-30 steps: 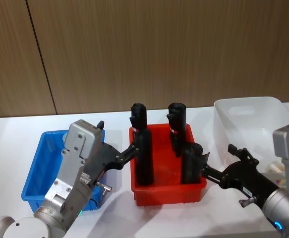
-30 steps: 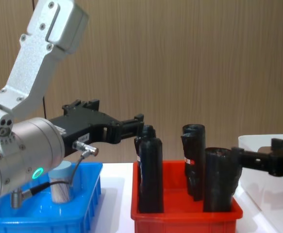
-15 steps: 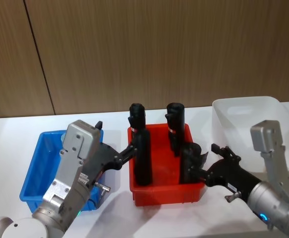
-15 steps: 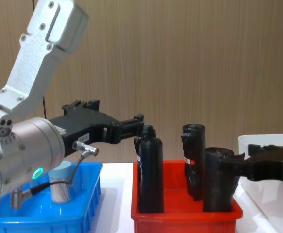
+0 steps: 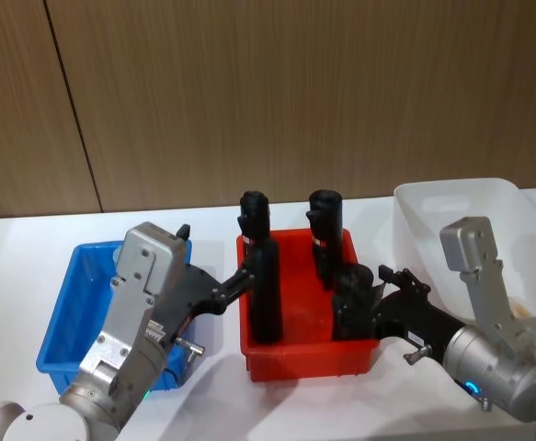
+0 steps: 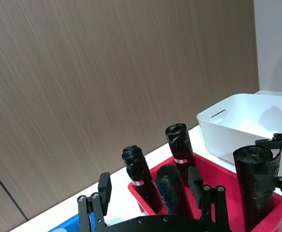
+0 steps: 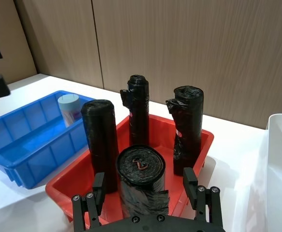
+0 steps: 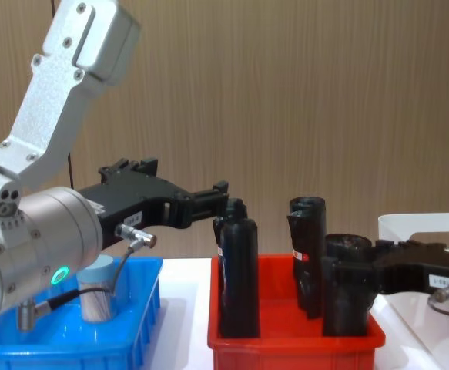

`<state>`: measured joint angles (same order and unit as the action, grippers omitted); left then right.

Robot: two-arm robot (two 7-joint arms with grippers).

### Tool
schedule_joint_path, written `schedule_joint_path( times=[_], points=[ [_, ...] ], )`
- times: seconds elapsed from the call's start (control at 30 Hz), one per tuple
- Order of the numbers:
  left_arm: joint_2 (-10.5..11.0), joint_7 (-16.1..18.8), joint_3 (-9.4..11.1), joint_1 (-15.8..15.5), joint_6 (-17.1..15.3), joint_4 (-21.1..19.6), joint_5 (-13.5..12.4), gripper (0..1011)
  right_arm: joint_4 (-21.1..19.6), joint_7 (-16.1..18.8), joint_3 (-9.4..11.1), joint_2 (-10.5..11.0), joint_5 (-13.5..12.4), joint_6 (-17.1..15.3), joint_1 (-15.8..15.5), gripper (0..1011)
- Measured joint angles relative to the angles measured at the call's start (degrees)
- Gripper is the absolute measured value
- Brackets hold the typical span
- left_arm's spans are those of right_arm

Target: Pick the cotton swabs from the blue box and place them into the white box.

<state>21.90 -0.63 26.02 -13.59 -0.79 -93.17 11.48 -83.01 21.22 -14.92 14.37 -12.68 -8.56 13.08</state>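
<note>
Starting at the left, the blue box sits on the white desk, and one jar of cotton swabs stands upright inside it near the far corner, its pale blue lid up, so it can be taken from above. The left claw hangs over the blue box's inner rim, pointing sideways toward the red bin with nothing between its jaws. They look spread in the left wrist view, which suggests it is waiting rather than reaching for the jar.

In the middle, four black rolls stand upright in the red bin; they are no part of the job.

Further right, the right claw reaches in at the nearest black roll, its spread jaws straddling the roll without clearly clamping it. From this placing I judge it is lined up on the wrong thing.

At the far right the white box stands just beside the red bin, open-topped to receive the jars. How much it already holds cannot be made out.
</note>
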Motion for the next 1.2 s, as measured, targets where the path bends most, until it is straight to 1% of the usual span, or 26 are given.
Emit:
schedule_joint_path(
  times=[0.17, 0.3, 0.33, 0.4, 0.43, 0.47, 0.57, 0.63, 0.67, 0.7, 0.73, 0.9, 1.2],
  points=[
    [0.0, 0.0, 0.0, 0.0, 0.0, 0.0, 0.0, 1004, 2.2, 0.5, -0.1, -0.5, 0.3, 0.2, 1.4, 1002],
    [0.0, 0.0, 0.0, 0.0, 0.0, 0.0, 0.0, 1004, 3.5, 0.9, -0.1, -0.8, 0.3, 0.3, 2.1, 945],
    [0.0, 0.0, 0.0, 0.0, 0.0, 0.0, 0.0, 1004, 3.7, 0.9, -0.1, -0.8, 0.4, 0.4, 2.2, 907],
    [0.0, 0.0, 0.0, 0.0, 0.0, 0.0, 0.0, 1004, 4.2, 1.1, -0.1, -1.0, 0.4, 0.6, 2.6, 864],
    [0.0, 0.0, 0.0, 0.0, 0.0, 0.0, 0.0, 1004, 4.5, 1.2, -0.1, -1.0, 0.4, 0.6, 2.8, 814],
    [0.0, 0.0, 0.0, 0.0, 0.0, 0.0, 0.0, 1004, 4.5, 1.2, -0.1, -1.0, 0.4, 0.6, 2.8, 814],
    [0.0, 0.0, 0.0, 0.0, 0.0, 0.0, 0.0, 1004, 5.1, 1.4, -0.1, -1.2, 0.4, 0.8, 3.1, 703],
    [0.0, 0.0, 0.0, 0.0, 0.0, 0.0, 0.0, 1004, 5.2, 1.5, -0.1, -1.2, 0.4, 0.9, 3.2, 662],
    [0.0, 0.0, 0.0, 0.0, 0.0, 0.0, 0.0, 1004, 5.3, 1.5, -0.1, -1.2, 0.3, 1.0, 3.3, 600],
    [0.0, 0.0, 0.0, 0.0, 0.0, 0.0, 0.0, 1004, 5.3, 1.5, -0.1, -1.2, 0.3, 1.0, 3.3, 600],
    [0.0, 0.0, 0.0, 0.0, 0.0, 0.0, 0.0, 1004, 5.4, 1.6, -0.2, -1.2, 0.3, 1.1, 3.4, 565],
    [0.0, 0.0, 0.0, 0.0, 0.0, 0.0, 0.0, 1004, 5.4, 1.7, -0.2, -1.3, -0.1, 1.4, 3.5, 533],
    [0.0, 0.0, 0.0, 0.0, 0.0, 0.0, 0.0, 1004, 3.8, 1.3, -0.2, -1.2, -1.2, 2.0, 3.2, 533]
  ],
)
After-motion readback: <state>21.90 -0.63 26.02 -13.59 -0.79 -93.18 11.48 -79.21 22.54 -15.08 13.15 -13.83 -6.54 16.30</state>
